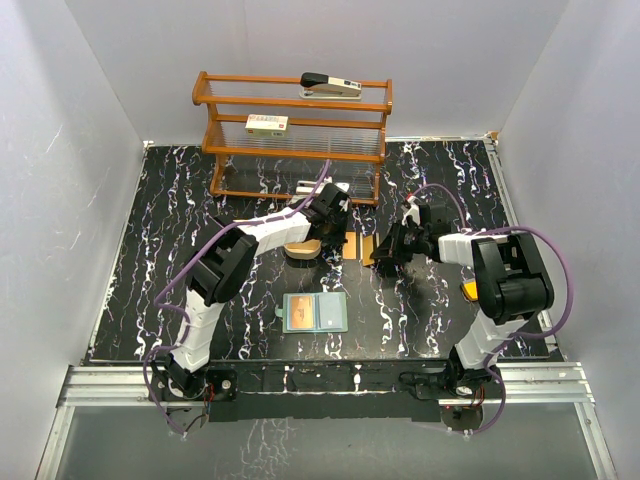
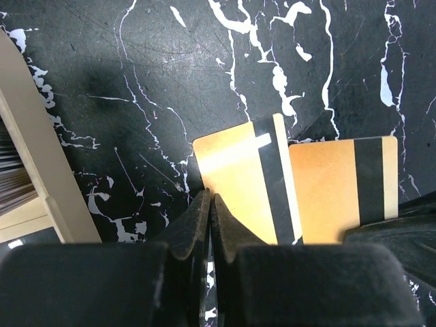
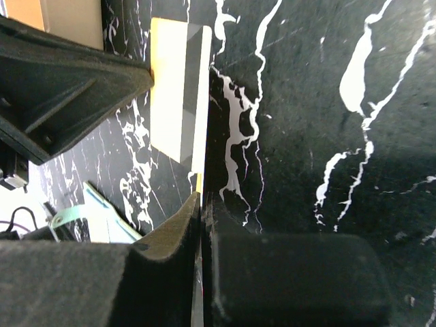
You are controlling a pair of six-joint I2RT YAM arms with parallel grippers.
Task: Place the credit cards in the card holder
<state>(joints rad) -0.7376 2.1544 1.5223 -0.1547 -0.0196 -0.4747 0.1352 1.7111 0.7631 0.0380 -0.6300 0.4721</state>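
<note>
Cards: you have two gold-orange cards [image 1: 357,246], one lying flat on the table [image 1: 150,250] and one held tilted up by the right gripper, stripe side up, midway between the two grippers.
First card: the first card [image 2: 235,180] lies at an angle and has a black stripe and a white strip.
Second card: the second card [image 2: 327,197] is held tilted up, just right of the first, with their edges meeting. You cannot tell whether they overlap.
Holder: the holder [image 1: 315,312] lies open with its pockets up, nearer the arm bases than the cards and apart from them.
Left gripper: the fingers of your left gripper [image 2: 210,204] are pressed together with nothing visible between them. The tips are low at the near left edge of the first card. You cannot tell whether they touch it.
Right gripper: the fingers of your right gripper [image 3: 202,201] are also together, low over the table on the cards' right side. A sliver of yellow card edge shows at the tips. It is pinched.
Gripper spacing: the two heads are close, with the cards between them.
Tray: a tan tray [image 1: 300,250] sits just left of the cards, partly under the left arm.
Rack: a wooden rack [image 1: 290,150] stands at the far edge of the table.
Stapler: a stapler [image 1: 330,84] rests on the rack's top shelf.
Box: a white labelled box [image 1: 266,124] rests on the shelf below.
</note>
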